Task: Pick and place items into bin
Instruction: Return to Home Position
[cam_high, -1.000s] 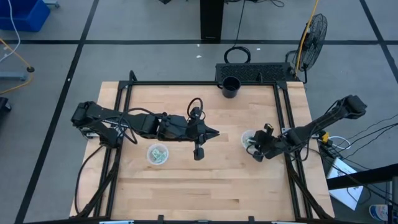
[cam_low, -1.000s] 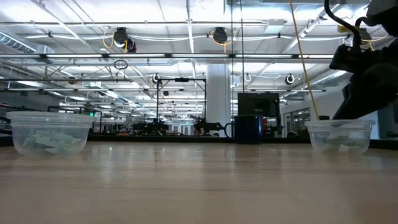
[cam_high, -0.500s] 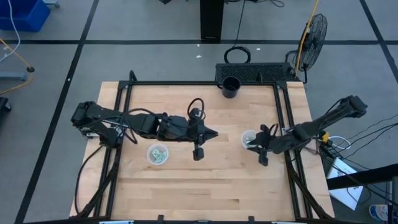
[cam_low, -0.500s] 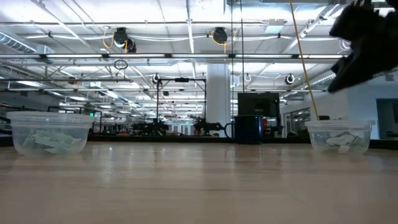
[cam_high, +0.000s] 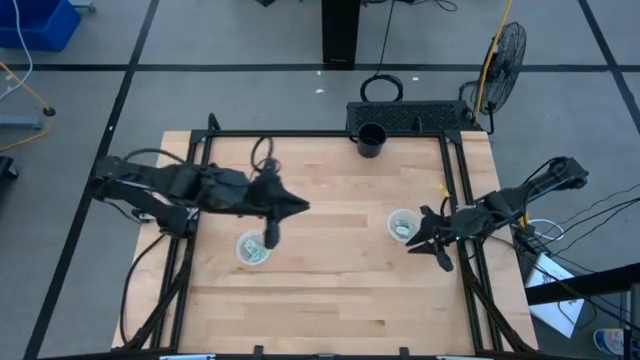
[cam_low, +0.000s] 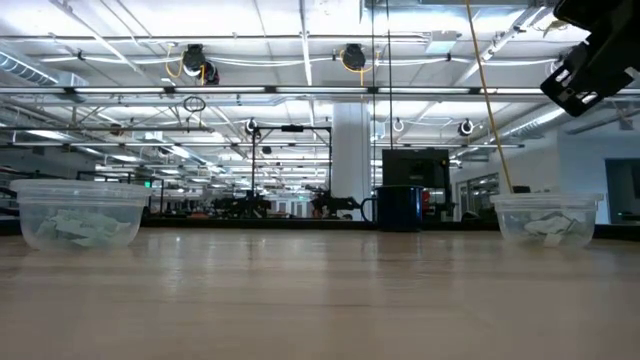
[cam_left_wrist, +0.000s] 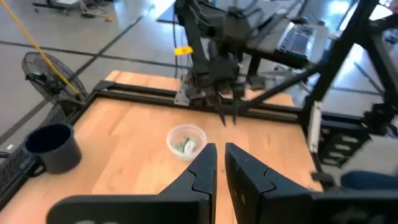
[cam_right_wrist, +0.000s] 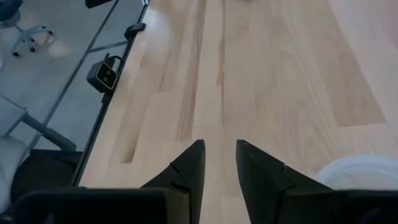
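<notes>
Looking straight down, you've got the left cup (cam_high: 252, 248) near your left gripper (cam_high: 297, 207) and the right cup (cam_high: 402, 226) just beside the right gripper (cam_high: 413, 243). The table-level camera adds what the top one can't: the green packets (cam_low: 75, 226) lie on the bottom of both cups, and the right gripper hangs well above its cup. Both wrist cameras show fingers nearly together, with a slim gap and nothing held. The left wrist camera also catches the dark mug (cam_left_wrist: 55, 146).
</notes>
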